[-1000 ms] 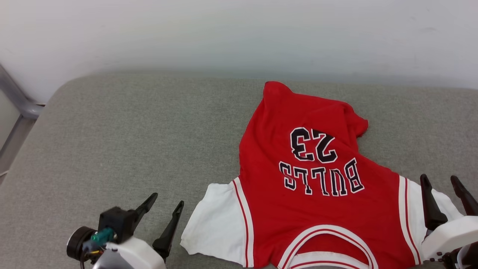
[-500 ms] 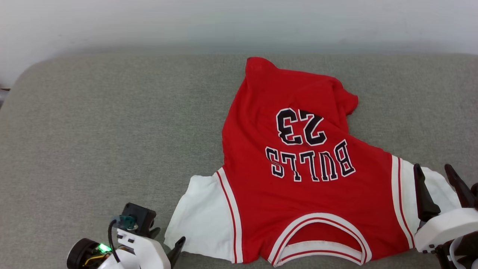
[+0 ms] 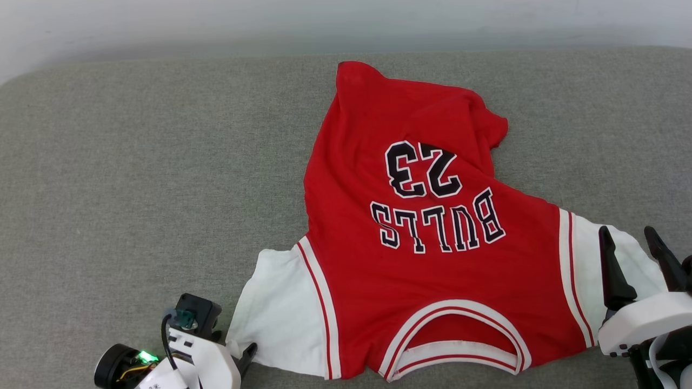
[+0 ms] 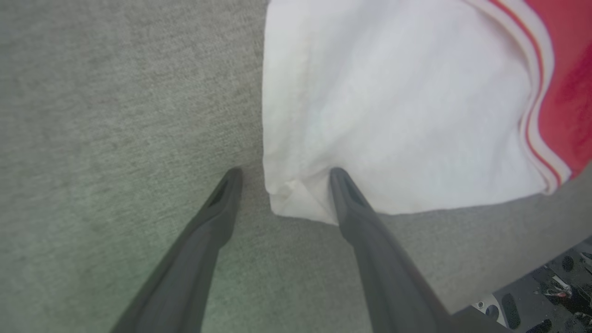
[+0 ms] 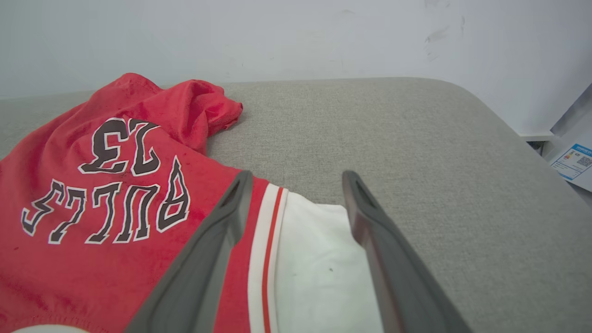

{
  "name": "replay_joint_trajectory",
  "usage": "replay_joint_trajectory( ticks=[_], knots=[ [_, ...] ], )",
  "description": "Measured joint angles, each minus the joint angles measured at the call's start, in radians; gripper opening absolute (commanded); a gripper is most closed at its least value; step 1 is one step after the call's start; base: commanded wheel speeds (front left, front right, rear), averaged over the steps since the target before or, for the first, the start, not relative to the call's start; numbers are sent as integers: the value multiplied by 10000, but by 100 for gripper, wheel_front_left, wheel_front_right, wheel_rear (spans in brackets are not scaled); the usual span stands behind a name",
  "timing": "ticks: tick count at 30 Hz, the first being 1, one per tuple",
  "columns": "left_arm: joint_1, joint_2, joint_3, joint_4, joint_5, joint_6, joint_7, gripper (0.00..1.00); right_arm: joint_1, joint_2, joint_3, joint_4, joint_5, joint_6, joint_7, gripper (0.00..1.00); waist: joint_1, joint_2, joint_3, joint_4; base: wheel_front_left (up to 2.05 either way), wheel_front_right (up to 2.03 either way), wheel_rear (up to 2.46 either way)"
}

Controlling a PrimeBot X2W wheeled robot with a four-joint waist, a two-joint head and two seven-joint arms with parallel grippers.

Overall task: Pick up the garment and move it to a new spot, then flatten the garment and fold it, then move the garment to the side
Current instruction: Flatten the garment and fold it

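Observation:
The garment, a red jersey with white sleeves and dark lettering, lies spread face-up on the grey cushion, collar toward me, its far hem bunched. My left gripper points down at the near left sleeve. In the left wrist view the left gripper is open, straddling the sleeve's corner, with one finger over the white cloth. My right gripper is open above the right sleeve; in the right wrist view the right gripper has the white sleeve between its fingers.
A pale wall runs behind the cushion. The cushion's rounded right edge drops off toward a paper with a blue label. Open grey surface stretches left of the jersey.
The camera has tilted down, so the whole picture has shifted. My left gripper has turned downward and come to the left sleeve's corner. The right gripper stays over the right sleeve.

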Motion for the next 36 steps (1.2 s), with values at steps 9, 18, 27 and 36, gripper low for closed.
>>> replay_joint_trajectory(
  ticks=[9,18,27,36],
  knots=[
    [-114,-280,-44,514,-470,-159,69,0,-2,-88,-6,29,-92,0,136,100,0,0,-290,80,0,0,0],
    [234,-75,721,-886,-662,364,-566,0,455,-943,343,328,15,0,1994,100,0,0,-892,389,0,0,0],
    [513,280,1195,-2708,-892,614,-391,0,781,-1814,77,272,-88,2,5653,100,1,0,-704,656,0,0,0],
    [511,288,1103,-3419,-909,642,-305,0,118,-2694,44,589,213,2,7881,100,1,0,-231,858,0,0,0]
  ],
)
